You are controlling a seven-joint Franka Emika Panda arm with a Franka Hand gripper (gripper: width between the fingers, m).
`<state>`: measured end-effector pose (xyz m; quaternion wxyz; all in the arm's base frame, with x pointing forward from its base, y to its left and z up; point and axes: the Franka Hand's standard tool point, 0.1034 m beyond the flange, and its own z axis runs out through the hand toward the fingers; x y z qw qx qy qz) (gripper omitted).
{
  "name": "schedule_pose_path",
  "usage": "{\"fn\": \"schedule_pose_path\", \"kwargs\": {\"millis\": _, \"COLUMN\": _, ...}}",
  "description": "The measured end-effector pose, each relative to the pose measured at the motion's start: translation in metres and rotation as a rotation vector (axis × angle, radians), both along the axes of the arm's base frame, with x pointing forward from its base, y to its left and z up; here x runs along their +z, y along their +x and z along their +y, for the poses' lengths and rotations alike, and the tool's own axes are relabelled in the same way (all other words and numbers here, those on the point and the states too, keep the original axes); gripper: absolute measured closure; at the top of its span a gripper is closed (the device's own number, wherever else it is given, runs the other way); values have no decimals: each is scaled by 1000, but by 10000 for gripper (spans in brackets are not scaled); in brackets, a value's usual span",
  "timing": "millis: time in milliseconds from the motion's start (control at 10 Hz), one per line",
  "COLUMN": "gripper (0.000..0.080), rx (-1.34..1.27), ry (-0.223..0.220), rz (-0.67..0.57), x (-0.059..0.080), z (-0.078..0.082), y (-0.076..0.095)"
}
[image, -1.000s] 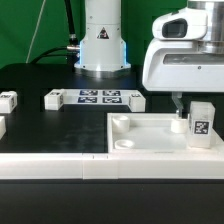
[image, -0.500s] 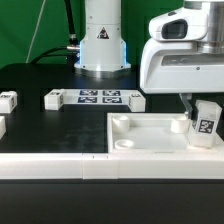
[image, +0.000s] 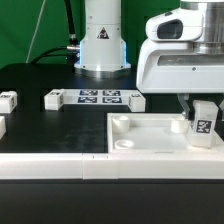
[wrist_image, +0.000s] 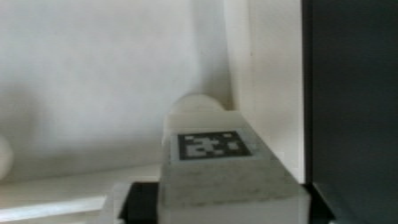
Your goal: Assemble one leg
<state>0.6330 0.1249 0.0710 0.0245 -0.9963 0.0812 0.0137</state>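
One leg (image: 203,124) matters to me here: a small white stubby block with flat faces and a black-and-white square tag, sitting at the right edge of the exterior frame, tilted a little off upright. It stands at the right end of the large white square panel (image: 150,135), a smooth matte slab with a raised rim and rounded corner recesses, lying on the black table (image: 40,135). In the wrist view the same leg (wrist_image: 217,160) fills the lower centre, its tag facing the camera and its far, lower end looking narrower but blunt against the pale panel surface.

The gripper (image: 197,106) comes down from the bulky white wrist housing in the upper right, pointing straight down, with its fingers closed around the upper part of the leg.

Further back, the marker board (image: 98,97) lies flat in the middle left, carrying several tags. Another small white tagged block (image: 8,100) rests near the left edge.
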Motion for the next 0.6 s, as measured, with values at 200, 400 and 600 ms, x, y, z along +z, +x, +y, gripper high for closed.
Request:
{"fn": "schedule_pose_path", "kwargs": {"millis": 200, "gripper": 505, "rx": -293, "ry": 17, "rz": 17, "x": -1, "z": -1, "y": -1}}
{"fn": "schedule_pose_path", "kwargs": {"millis": 400, "gripper": 505, "rx": -497, "ry": 19, "rz": 32, "x": -1, "z": -2, "y": -1}}
{"fn": "schedule_pose_path", "kwargs": {"millis": 600, "gripper": 505, "rx": -780, "ry": 32, "rz": 40, "x": -2, "z": -4, "y": 1}}
